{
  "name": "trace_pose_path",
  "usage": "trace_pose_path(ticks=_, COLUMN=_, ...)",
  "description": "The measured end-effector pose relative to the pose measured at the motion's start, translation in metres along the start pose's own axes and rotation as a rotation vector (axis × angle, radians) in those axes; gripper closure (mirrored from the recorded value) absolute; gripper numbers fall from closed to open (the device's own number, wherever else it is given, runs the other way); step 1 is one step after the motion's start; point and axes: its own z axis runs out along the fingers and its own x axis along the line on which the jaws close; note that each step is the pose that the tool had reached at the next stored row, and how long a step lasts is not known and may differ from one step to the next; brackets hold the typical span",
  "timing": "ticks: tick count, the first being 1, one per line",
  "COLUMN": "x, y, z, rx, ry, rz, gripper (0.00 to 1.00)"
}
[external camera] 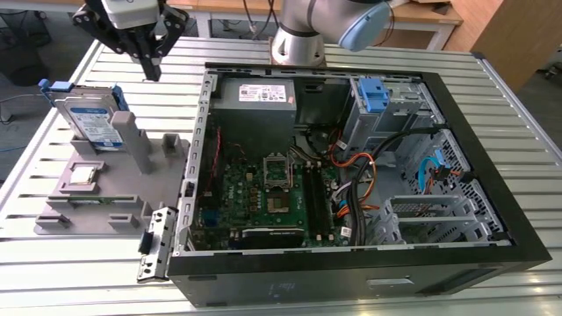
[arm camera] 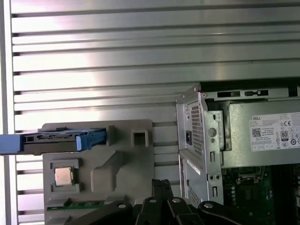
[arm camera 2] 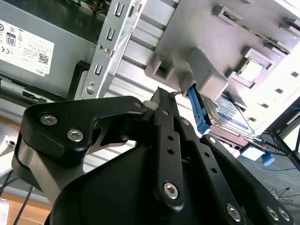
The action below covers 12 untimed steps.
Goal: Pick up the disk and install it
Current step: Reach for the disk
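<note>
exterior view / pincer: the pincer (external camera: 151,71) hangs tips-down over the counter (external camera: 52,276), at the far end of the grey fixture (external camera: 105,191). Fingers look together, nothing between them.
exterior view / disk: the disk (external camera: 91,122) stands on edge in the fixture, upright beside a post, label face toward the camera. Not installed yet.
exterior view / relation: the disk sits lower than the tips and toward the exterior view's left, with a clear gap and no contact. Its top edge runs along the exterior view's left-right, pointing at the open computer case (external camera: 518,197).
exterior view / other: a chip (external camera: 81,174) lies flat on the fixture nearer the camera. The power supply (external camera: 259,99) is inside the case.
second wrist view / pincer: pincer (arm camera 2: 164,96) fingers meet at the tips and hold nothing.
second wrist view / disk: disk (arm camera 2: 229,112) is beyond the tips, partly hidden by a fixture (arm camera 2: 225,37) post, with the blue bracket edge showing.
first wrist view / disk: disk (arm camera: 51,139) is seen edge-on as a narrow strip, blue bracket at both ends, seated in the fixture (arm camera: 140,159).
first wrist view / pincer: pincer (arm camera: 161,185) tips are pressed together, off to the side of the strip and nearer the case wall.
judgement: the approach isn't finished, as the pincer isn't over the disk yet.
</note>
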Motion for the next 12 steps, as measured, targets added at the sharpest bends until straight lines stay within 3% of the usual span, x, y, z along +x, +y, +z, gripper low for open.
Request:
trace_pose_path(ticks=4, x=0.0047, y=-0.0004, z=0.0003, rx=0.0000, ry=0.0000, rz=0.000, gripper=0.90)
trace_pose_path(ticks=12, x=0.0050, y=-0.0004, z=0.0003, rx=0.0000, ry=0.0000, rz=0.000, gripper=0.90)
